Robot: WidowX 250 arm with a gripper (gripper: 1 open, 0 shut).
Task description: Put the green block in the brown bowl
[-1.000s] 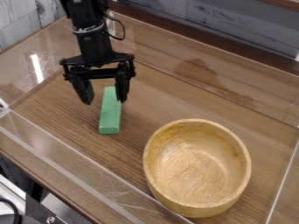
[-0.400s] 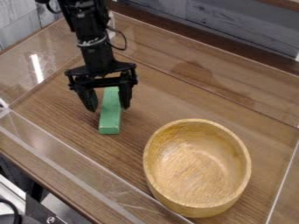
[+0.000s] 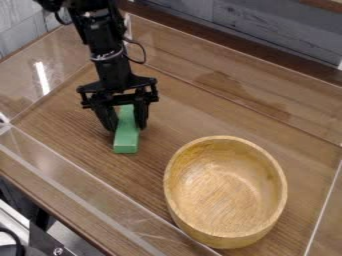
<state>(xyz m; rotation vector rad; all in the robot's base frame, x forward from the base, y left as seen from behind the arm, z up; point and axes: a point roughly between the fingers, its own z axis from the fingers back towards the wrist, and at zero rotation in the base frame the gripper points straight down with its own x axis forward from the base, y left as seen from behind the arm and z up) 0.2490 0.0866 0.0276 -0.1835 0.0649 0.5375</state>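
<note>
The green block [image 3: 127, 139] lies flat on the wooden table, a long bar running away from me, left of centre. My gripper [image 3: 124, 119] points down over the block's far end. Its two black fingers have come in against the block's long sides, shut on it while it rests on the table. The far part of the block shows between the fingers. The brown bowl [image 3: 173, 178] stands empty at the front right, about half a block's length from the block's near end.
A clear plastic wall [image 3: 80, 170] runs along the table's front left edge, and another rises at the far left [image 3: 34, 60]. A grey plank wall [image 3: 267, 30] stands behind the table.
The gripper has sunk slightly over the block's far end and its fingers have drawn in from wide open to the block's sides. Block and bowl have not moved.
</note>
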